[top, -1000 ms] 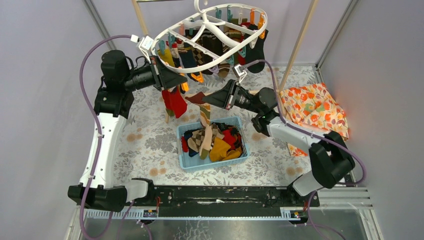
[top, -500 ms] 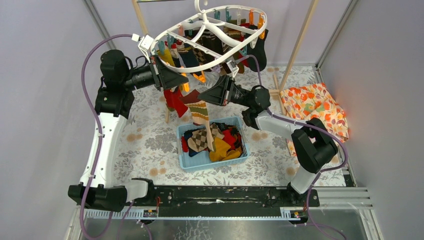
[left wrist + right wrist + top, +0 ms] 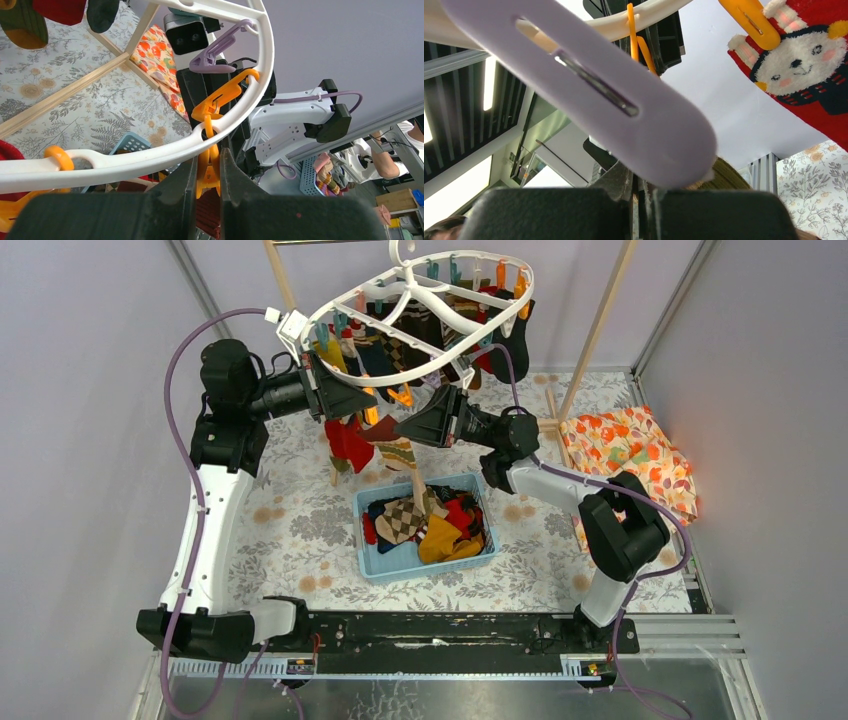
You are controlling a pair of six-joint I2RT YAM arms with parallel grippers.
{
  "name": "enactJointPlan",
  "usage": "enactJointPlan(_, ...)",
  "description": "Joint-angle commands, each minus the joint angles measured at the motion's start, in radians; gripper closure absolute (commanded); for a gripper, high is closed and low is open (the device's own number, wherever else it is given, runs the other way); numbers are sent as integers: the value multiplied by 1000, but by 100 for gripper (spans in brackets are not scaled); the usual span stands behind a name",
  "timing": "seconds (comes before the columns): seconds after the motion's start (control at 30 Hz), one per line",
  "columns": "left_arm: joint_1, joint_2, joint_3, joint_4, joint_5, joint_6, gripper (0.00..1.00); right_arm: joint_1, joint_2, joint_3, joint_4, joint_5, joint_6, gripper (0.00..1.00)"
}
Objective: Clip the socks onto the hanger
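Grey walls close in a tabletop (image 3: 300, 530) covered with a pale leaf-print cloth, and a wooden frame (image 3: 595, 330) stands along its far edge. Above the middle of that far edge hangs the hanger (image 3: 125, 161), its white oval lying roughly flat with its long axis running left to right and its hook pointing straight up. Several socks (image 3: 410, 330) are clipped around its rim and dangle with their long axes vertical; a red sock (image 3: 350, 445) hangs from the near-left part of the rim. The left gripper (image 3: 365, 400) reaches in from the left edge to the near rim, its fingers (image 3: 186, 182) nearly together and pinching the orange clip (image 3: 207, 170) that hangs there, one finger on each side of it. The right gripper (image 3: 402, 430) points left from the right side and sits just below the near rim, close to the left one. Its jaws are fully closed on the top of a striped sock (image 3: 400, 455), which hangs straight down with its lower end over the far wall of the blue basket (image 3: 372, 562). That basket sits at the middle of the tabletop and holds a loose heap of socks (image 3: 440, 535) in mustard, red, argyle and navy. From the right wrist, a purple clip (image 3: 589, 95) fills the near view and a red bunny sock (image 3: 804, 65) hangs from an orange clip. An orange floral cloth (image 3: 625, 455) lies at the right edge.
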Motion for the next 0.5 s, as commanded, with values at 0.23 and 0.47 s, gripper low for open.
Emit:
enactJointPlan(0.23, 4, -12, -8, 76, 77, -43, 94, 27, -6, -1, 22, -20, -40, 100)
enactJointPlan(0.47, 5, -16, -5, 77, 78, -45, 94, 28, 1, 18, 10, -14, -44, 100)
